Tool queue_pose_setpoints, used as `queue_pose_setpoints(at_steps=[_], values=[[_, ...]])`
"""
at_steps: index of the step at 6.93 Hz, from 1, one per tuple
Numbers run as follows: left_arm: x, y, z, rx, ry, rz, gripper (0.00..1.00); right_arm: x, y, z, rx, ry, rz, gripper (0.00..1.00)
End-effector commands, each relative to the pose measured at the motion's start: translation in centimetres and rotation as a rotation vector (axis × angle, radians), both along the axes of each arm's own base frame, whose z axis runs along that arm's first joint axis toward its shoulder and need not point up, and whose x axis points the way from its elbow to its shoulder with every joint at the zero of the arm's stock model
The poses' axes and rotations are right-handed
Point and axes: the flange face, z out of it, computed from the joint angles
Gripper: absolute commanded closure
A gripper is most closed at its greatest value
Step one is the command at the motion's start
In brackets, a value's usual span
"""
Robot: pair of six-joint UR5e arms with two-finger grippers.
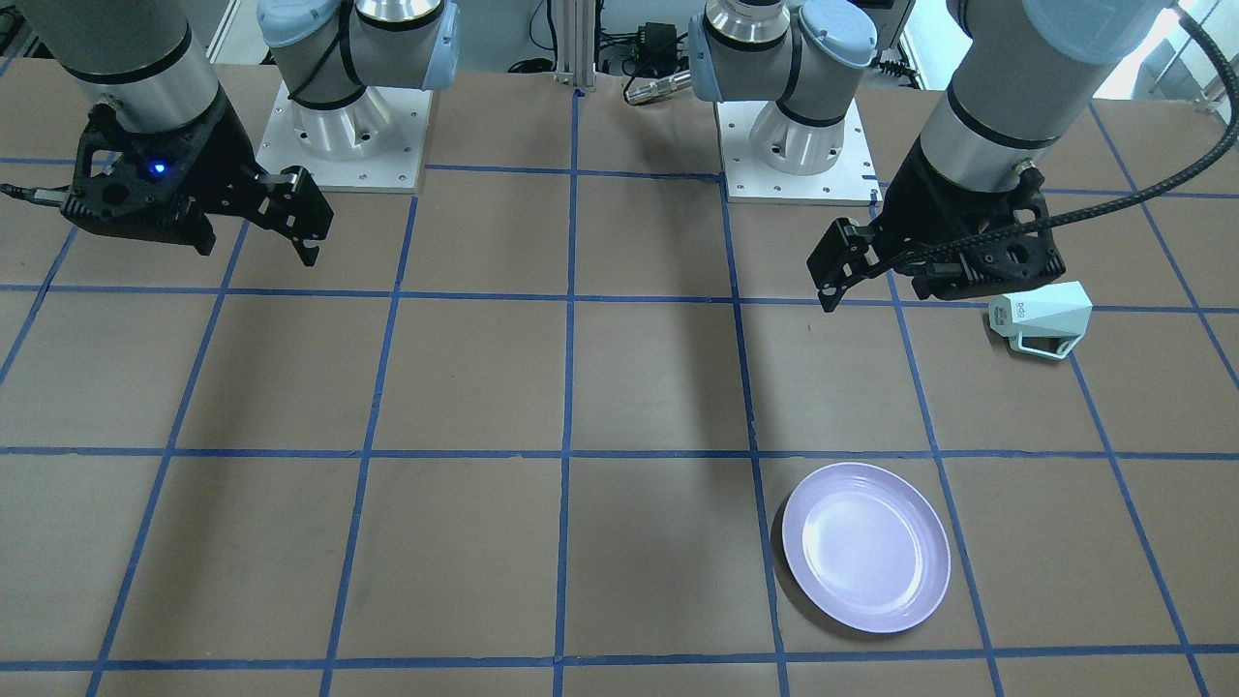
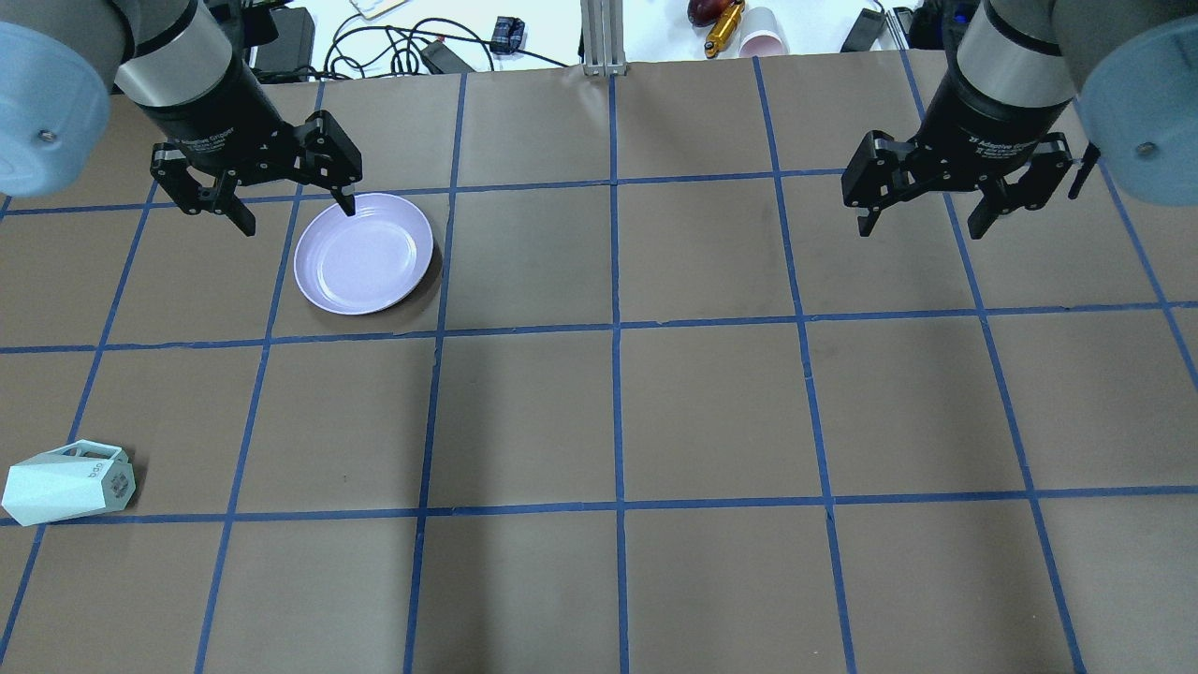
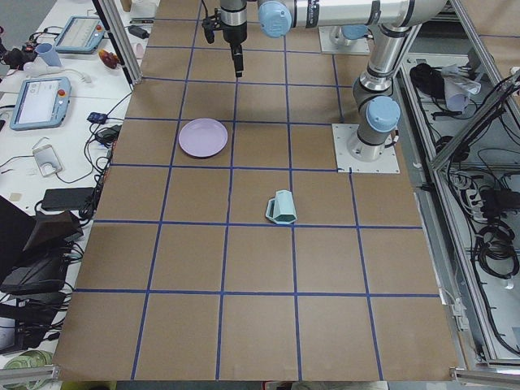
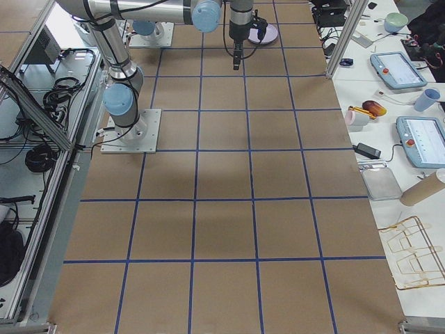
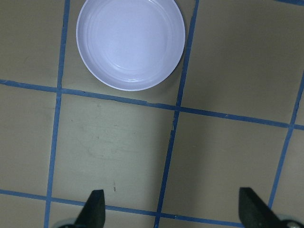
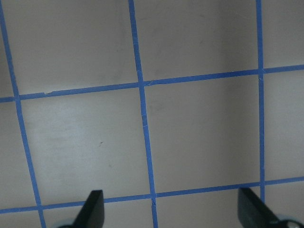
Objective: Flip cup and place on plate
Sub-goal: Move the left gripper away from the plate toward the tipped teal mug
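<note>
The cup (image 2: 65, 482) is pale mint-green and lies on its side on the table's left side, its printed base toward the table's middle. It also shows in the front view (image 1: 1041, 318) and the left exterior view (image 3: 282, 207). The lavender plate (image 2: 363, 253) lies flat and empty farther out; it also shows in the front view (image 1: 864, 547) and the left wrist view (image 5: 130, 42). My left gripper (image 2: 299, 220) hangs open and empty, high above the table off the plate's near-right side, well away from the cup. My right gripper (image 2: 920, 232) hangs open and empty over bare table on the right.
The table (image 2: 618, 421) is brown with a blue tape grid. Cables, a pink cup and small items (image 2: 749, 33) lie beyond its far edge. Both arm bases (image 1: 339, 136) stand at the robot's side of the table.
</note>
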Motion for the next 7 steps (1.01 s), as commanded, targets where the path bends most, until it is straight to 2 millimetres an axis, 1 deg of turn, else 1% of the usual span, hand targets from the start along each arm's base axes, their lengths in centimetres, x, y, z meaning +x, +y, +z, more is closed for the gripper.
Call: queue_pose_setpoints(at_steps=[1,7], values=[[-0.02,0.01,-0.02,0.000,0.001,0.000,0.00,0.00,0.00,0.00,0.000,0.000,0.000,0.00],[-0.20,0.19,0.20,-0.003,0.003,-0.002,0.00,0.00,0.00,0.00,0.000,0.000,0.000,0.00]])
